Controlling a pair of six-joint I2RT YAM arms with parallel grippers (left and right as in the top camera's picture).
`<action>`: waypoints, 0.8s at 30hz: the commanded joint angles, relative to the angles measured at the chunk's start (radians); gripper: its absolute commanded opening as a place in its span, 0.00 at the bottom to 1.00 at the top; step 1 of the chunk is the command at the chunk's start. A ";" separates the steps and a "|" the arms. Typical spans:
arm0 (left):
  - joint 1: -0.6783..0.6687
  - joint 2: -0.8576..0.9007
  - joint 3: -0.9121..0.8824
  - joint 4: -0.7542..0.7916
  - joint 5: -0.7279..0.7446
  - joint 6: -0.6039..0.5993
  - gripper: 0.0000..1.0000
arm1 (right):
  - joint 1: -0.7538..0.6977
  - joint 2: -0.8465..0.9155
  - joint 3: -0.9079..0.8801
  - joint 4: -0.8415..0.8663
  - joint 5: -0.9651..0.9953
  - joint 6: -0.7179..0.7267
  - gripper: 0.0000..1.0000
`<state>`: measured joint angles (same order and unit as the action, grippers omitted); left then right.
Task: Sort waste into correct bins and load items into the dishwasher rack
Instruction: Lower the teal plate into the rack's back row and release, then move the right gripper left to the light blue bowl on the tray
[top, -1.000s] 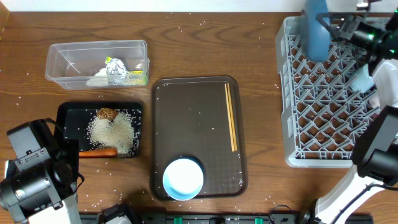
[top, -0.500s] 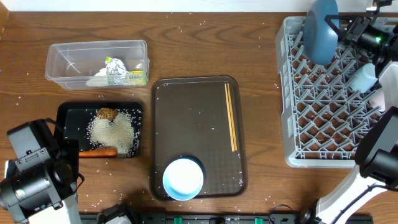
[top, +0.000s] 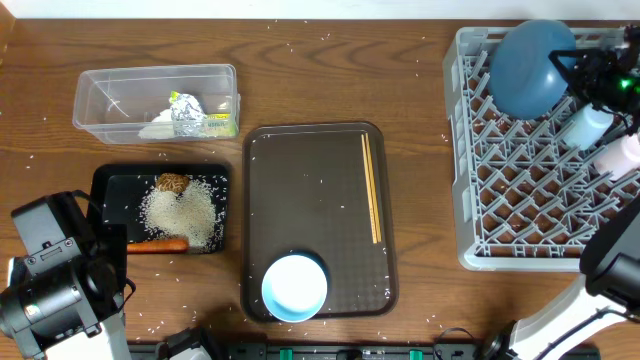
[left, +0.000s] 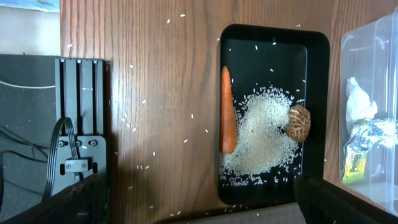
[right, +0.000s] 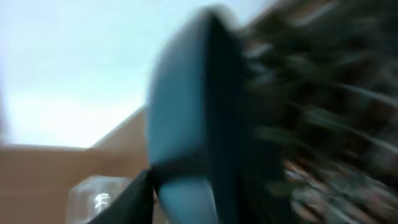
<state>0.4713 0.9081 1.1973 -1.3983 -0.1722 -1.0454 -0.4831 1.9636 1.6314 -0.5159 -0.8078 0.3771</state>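
with the right claw (top: 573, 72) opening around it, the blue dish (top: 528, 68) has swung from edge-on to broadside over the rack (top: 520, 170), so slotting it in looks near.

text: none legible | yellow-green packet (left: 354, 165): print too small to read | brands, numbers: none

A robotics lab is posing as a kitchen clean-up: a left arm (top: 50, 280) and a right arm (top: 610, 250) are standing at a wood-grain desk (top: 320, 80), a cabled black bracket (left: 78, 124) is sitting beside its edge, and a dishwasher rack (top: 520, 200), a dark-blue dish (top: 530, 65), a serving tray (top: 310, 200) and a rice-strewn black tray (top: 113, 188) are supplying the kitchen part.
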 joint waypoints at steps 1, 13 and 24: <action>0.005 -0.001 -0.002 -0.004 -0.020 0.013 0.98 | 0.001 -0.084 0.029 -0.077 0.348 -0.087 0.65; 0.005 -0.001 -0.002 -0.004 -0.020 0.013 0.98 | 0.021 -0.124 0.288 -0.359 0.596 -0.061 0.93; 0.005 -0.001 -0.002 -0.004 -0.020 0.013 0.98 | 0.260 -0.159 0.453 -0.619 0.304 -0.137 0.99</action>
<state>0.4713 0.9081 1.1973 -1.3987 -0.1722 -1.0454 -0.3107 1.8309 2.0670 -1.0935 -0.3313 0.3016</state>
